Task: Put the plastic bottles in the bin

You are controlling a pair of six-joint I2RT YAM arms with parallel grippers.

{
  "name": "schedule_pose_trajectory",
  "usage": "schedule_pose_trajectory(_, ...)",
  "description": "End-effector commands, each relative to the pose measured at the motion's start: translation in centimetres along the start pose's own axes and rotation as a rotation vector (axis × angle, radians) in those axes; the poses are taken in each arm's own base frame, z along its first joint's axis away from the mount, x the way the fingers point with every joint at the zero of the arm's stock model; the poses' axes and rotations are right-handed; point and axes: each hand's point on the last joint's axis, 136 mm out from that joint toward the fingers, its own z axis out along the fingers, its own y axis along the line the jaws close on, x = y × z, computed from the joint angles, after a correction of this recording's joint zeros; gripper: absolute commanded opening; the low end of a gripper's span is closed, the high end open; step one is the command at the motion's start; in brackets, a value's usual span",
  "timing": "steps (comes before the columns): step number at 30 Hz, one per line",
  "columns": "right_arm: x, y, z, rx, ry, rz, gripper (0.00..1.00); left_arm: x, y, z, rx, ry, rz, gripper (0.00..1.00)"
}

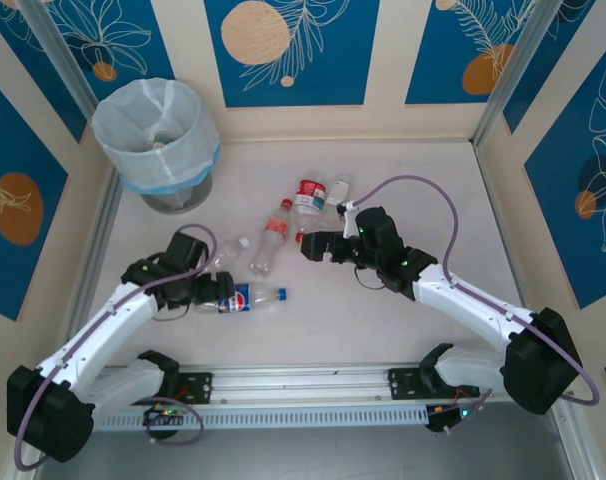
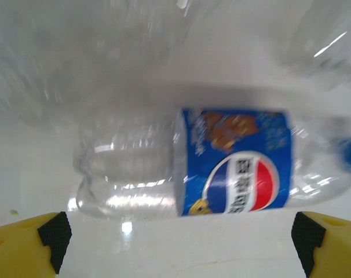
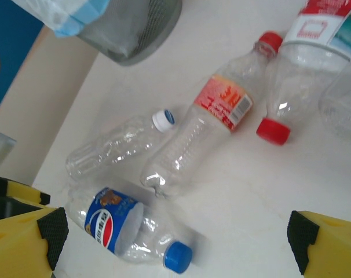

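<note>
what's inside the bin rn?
Bin: white bag liner, with a few small reddish and greenish bits at the bottom, too small to identify as bottles. The inside of the near wall is covered by the liner's rim.

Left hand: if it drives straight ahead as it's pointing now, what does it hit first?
The blue-label Pepsi bottle, lying on its side across the line of the open left hand. Depth is unclear, but nothing sits nearer.
</note>
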Motion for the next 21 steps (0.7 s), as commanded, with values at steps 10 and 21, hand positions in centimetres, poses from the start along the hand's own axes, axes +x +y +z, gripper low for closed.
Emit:
schedule_pose_trajectory(10, 1.8, 0.8, -0.2, -0.070, 0.029, -0.002, 1.00, 1.1, 0.9, 3.6, -0.017, 0.037, 0.008, 0.99)
schedule_pose_trajectory(21, 6.2, -0.6, 2.2, -0.046, 0.091, 0.150, 1.00, -0.6, -0.3, 5.0, 0.036, -0.048, 0.008, 0.99)
